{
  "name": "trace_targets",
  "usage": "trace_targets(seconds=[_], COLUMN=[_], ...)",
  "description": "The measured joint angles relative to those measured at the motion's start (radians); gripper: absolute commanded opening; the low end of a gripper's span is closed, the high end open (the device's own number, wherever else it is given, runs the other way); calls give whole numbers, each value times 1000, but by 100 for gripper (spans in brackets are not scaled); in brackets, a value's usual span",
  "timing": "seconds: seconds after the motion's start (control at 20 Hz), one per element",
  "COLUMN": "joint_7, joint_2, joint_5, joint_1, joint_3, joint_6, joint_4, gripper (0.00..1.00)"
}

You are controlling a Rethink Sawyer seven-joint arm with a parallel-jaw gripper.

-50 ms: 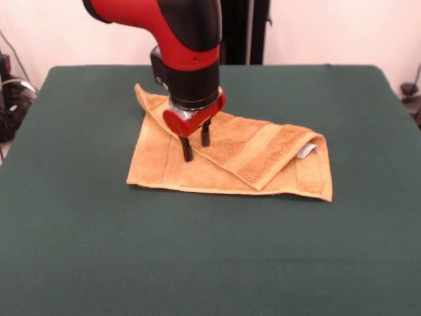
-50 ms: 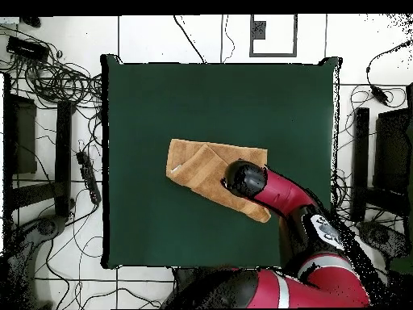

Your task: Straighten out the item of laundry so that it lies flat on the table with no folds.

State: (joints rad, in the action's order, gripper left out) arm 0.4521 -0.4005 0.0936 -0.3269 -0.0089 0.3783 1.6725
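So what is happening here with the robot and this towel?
A red and black robot arm is working on an orange-tan towel that lies on a green table. The towel is not flat yet: one part is folded over the rest, and a small white tag shows near one corner. The gripper is open and down at the towel, its two fingers pointing at the cloth near the edge of the fold. It does not hold anything yet.

This looks like a robot lab, because a big red and black robot arm (image 2: 298, 211) reaches over a table (image 2: 161, 105) with a dark green cloth, lots of black cables (image 2: 64, 81) lie tangled on the white tiled floor (image 2: 89, 278), and black stands (image 2: 63, 145) sit beside it.
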Motion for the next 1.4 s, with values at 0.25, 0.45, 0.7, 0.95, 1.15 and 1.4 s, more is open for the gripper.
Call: trace_targets(seconds=[0.25, 0.45, 0.7, 0.95, 1.15, 1.4], joint_7=[0, 0, 0, 0, 0, 0], joint_2=[3, 4, 5, 6, 10, 12], joint_5=[0, 0, 0, 0, 0, 0], joint_1=[3, 4, 13, 23, 36, 38], joint_3=[-4, -5, -13, -21, -33, -40], joint_6=[14, 19, 19, 19, 18, 19], joint_4=[-8, -12, -15, -18, -25, -33], gripper=[0, 0, 0, 0, 100, 100])
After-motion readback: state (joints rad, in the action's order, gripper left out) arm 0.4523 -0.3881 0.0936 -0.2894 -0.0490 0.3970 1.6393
